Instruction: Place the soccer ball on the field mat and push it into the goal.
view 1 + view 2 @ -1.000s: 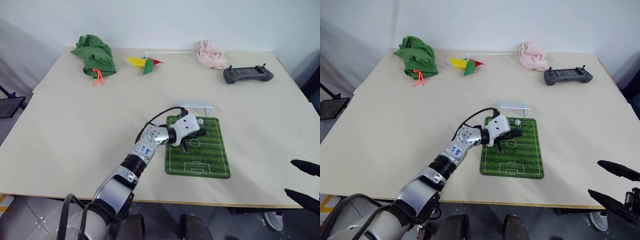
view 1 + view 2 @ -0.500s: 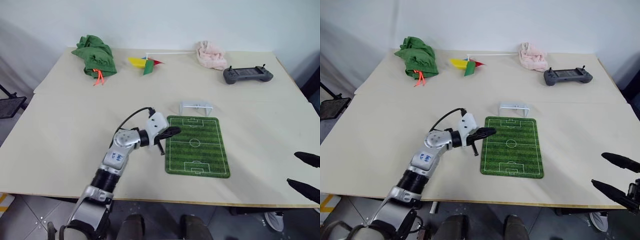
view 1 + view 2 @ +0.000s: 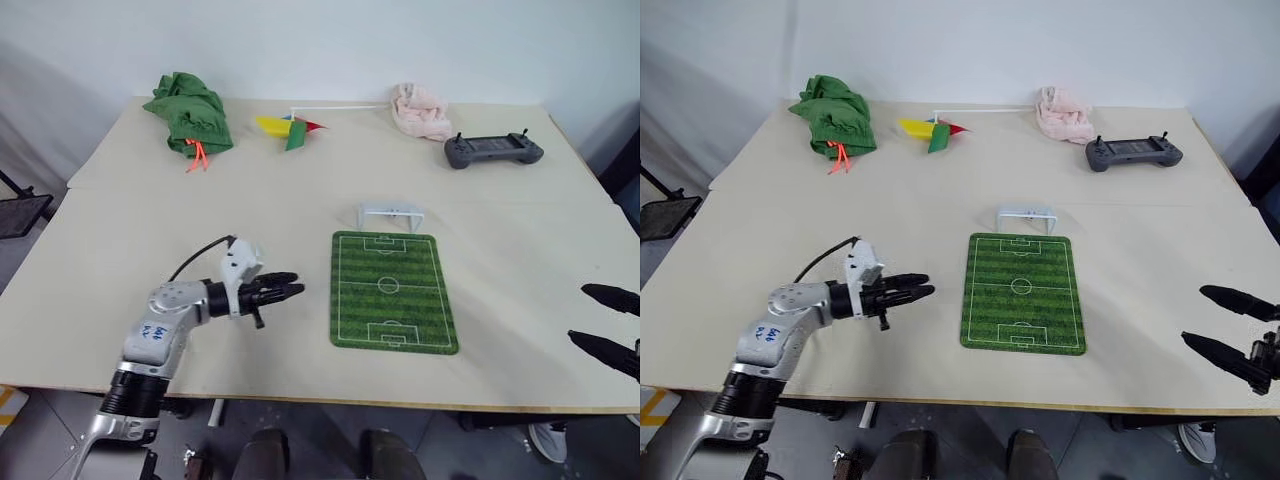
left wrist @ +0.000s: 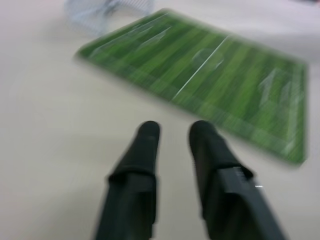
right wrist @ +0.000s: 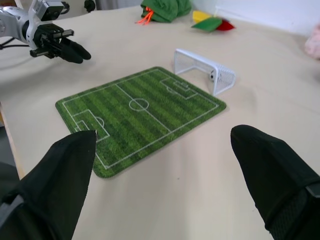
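The left gripper [image 3: 285, 292], its two black fingers set a narrow gap apart and holding nothing, hovers over the bare beige table [image 3: 150, 230] just left of the flat green striped field mat [image 3: 392, 290]. The right gripper [image 5: 165, 175] is spread wide at the table's right edge, empty. The small pale grey-white goal frame [image 3: 391, 213] stands at the mat's far end; inside it, by one post, sits the tiny soccer ball [image 5: 212, 76].

Both head eyes look forward and down over the pale beige wooden table [image 3: 150, 230] from its near edge. Each wrist camera sits low and close, sharing the flat green striped field mat [image 5: 135, 115], the right one from about 4 o'clock.
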### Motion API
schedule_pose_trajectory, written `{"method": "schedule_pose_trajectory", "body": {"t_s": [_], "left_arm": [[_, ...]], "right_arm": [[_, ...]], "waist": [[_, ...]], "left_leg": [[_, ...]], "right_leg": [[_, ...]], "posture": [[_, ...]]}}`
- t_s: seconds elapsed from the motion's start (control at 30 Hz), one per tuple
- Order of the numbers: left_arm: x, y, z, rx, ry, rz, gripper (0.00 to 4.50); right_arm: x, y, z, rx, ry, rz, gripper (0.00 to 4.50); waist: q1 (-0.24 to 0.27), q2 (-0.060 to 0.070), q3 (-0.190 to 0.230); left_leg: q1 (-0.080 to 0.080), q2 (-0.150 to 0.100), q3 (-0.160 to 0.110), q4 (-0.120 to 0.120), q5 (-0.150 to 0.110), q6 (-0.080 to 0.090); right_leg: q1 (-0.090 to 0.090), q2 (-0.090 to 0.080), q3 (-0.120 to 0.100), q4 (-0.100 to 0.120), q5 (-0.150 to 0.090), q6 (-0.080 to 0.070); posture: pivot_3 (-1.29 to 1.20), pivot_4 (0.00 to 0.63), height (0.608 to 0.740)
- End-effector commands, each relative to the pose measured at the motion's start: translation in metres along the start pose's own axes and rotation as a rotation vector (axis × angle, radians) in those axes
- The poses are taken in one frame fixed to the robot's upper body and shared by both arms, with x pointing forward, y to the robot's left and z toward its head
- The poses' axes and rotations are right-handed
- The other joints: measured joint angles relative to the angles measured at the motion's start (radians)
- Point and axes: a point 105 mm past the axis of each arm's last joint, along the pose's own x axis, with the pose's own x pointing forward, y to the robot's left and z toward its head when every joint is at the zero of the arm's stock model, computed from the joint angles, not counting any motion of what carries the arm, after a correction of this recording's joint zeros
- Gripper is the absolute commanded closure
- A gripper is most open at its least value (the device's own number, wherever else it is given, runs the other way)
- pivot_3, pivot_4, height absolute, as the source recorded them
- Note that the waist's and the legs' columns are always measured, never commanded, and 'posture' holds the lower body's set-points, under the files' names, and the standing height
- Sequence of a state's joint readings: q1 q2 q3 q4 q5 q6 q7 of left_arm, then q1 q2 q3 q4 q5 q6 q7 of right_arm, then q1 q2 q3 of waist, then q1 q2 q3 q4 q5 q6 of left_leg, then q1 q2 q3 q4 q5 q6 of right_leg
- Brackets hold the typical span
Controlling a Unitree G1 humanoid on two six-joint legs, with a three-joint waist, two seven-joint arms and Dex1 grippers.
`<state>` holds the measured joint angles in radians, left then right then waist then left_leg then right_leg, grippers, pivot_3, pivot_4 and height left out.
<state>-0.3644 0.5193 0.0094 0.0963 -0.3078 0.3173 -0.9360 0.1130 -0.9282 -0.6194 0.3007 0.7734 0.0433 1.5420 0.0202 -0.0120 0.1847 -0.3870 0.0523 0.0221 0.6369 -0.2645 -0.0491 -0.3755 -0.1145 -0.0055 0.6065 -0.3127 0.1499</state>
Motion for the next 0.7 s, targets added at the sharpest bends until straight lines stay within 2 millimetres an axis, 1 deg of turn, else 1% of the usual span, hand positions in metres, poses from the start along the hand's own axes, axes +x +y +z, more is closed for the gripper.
{"method": "schedule_pose_trajectory", "body": {"t_s": [0.03,0.17,0.23,0.27,0.3,0.4,0.47,0.53,0.7], "left_arm": [[-0.015,0.0,0.012,0.045,-0.059,-0.028,2.09],[-0.027,-0.001,0.02,0.096,-0.118,-0.05,0.91],[-0.032,0.002,0.024,0.109,-0.139,-0.042,0.28],[-0.036,0.003,0.024,0.113,-0.141,-0.04,0.03],[-0.037,0.004,0.025,0.116,-0.143,-0.039,0.03],[-0.053,0.01,0.024,0.108,-0.134,-0.021,0.03],[-0.059,0.016,0.03,0.095,-0.142,0.019,0.03],[-0.062,0.02,0.034,0.082,-0.154,0.052,0.03],[-0.067,0.021,0.037,0.082,-0.165,0.081,0.03]], "right_arm": [[0.0,0.003,0.008,-0.037,0.004,0.081,0.0],[0.002,-0.001,0.009,-0.031,0.008,0.086,0.0],[0.004,-0.002,0.009,-0.029,0.011,0.092,0.0],[0.004,-0.002,0.009,-0.026,0.015,0.095,0.0],[0.004,-0.003,0.008,-0.024,0.017,0.095,0.0],[0.004,-0.005,0.008,-0.019,0.027,0.096,0.0],[0.004,-0.006,0.008,-0.018,0.036,0.097,0.0],[0.005,-0.007,0.008,-0.02,0.038,0.1,0.0],[0.005,-0.009,0.008,-0.02,0.04,0.095,0.0]], "waist": [[0.0,0.0,0.0],[0.002,0.0,0.0],[0.001,0.0,0.0],[0.001,0.0,0.0],[0.0,0.0,0.0],[-0.002,0.0,0.0],[-0.005,0.0,0.0],[-0.007,0.0,0.0],[-0.009,0.0,0.0]], "left_leg": [[0.0,0.0,0.0,0.0,0.0,0.0],[0.0,0.0,0.001,0.0,-0.001,0.0],[0.0,0.0,0.001,0.0,-0.001,0.0],[0.0,0.0,0.001,0.0,-0.001,0.0],[0.0,0.0,0.001,0.0,-0.001,0.0],[0.0,0.0,0.001,0.0,-0.001,0.0],[0.0,0.0,0.001,0.0,-0.001,0.0],[0.0,0.0,0.001,0.0,-0.001,0.0],[0.0,0.001,0.001,0.0,-0.001,0.0]], "right_leg": [[0.0,0.0,0.0,0.0,0.0,0.0],[0.0,0.0,0.0,0.0,0.0,0.0],[0.0,0.0,0.0,0.0,0.0,0.0],[0.0,0.0,0.0,0.0,0.0,0.0],[0.0,0.0,0.0,0.0,0.0,0.0],[0.0,0.0,0.0,0.0,0.0,0.0],[0.0,0.0,0.0,0.0,0.0,0.0],[0.0,0.0,0.0,0.0,0.0,0.0],[0.0,0.0,0.0,0.0,0.0,0.0]], "posture": [[0.0,0.15,0.74],[0.0,0.15,0.74],[0.0,0.15,0.74],[0.0,0.15,0.74],[0.0,0.15,0.74],[0.0,0.15,0.74],[0.0,0.15,0.74],[0.0,0.15,0.74],[0.0,0.15,0.74]]}}
